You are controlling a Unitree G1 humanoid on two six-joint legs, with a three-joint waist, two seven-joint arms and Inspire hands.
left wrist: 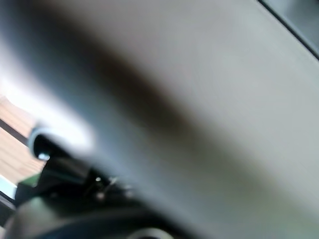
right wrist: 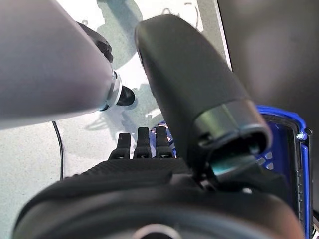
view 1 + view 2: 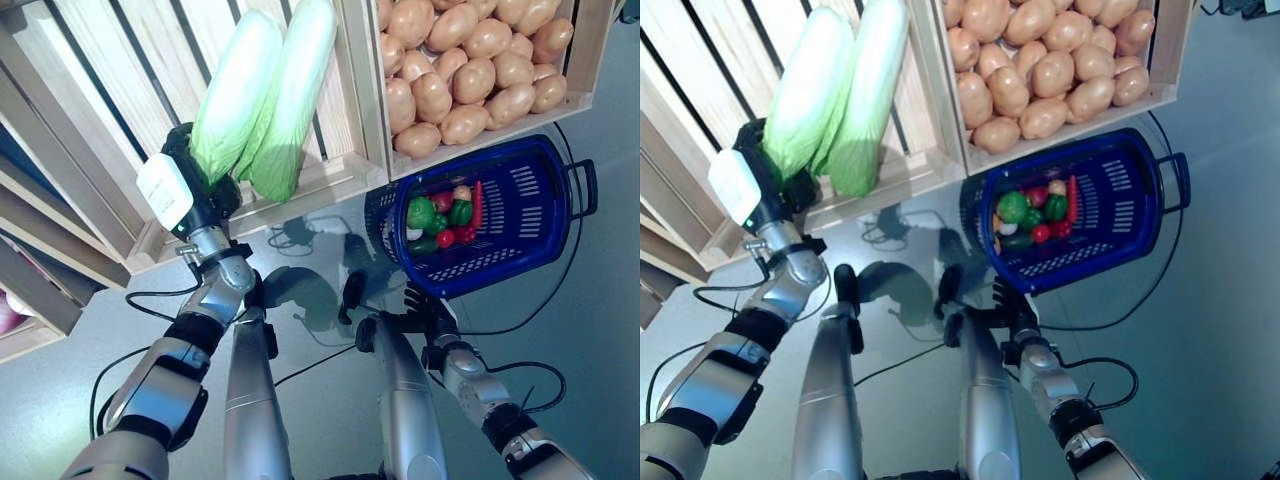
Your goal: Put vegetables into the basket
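Your left hand (image 3: 190, 185) is raised at the wooden slatted crate (image 3: 120, 90), its dark fingers curled round the base of a long pale-green and white napa cabbage (image 3: 235, 95). A second cabbage of the same kind (image 3: 295, 95) lies touching it on the crate's slats. Your left wrist view is blurred and shows nothing usable of the grasp.

The deep-blue plastic shopping basket (image 3: 520, 215) sits on the grey floor below the neighbouring wooden crate of brown potatoes (image 3: 465, 65). It already holds a small heap of mixed vegetables (image 3: 445, 215), green, red and yellow, gathered at the end nearer you.

Your right hand (image 3: 425, 310) hangs low, just beside the basket's near rim; its wrist view shows the fingers (image 2: 142, 147) extended straight, holding nothing.
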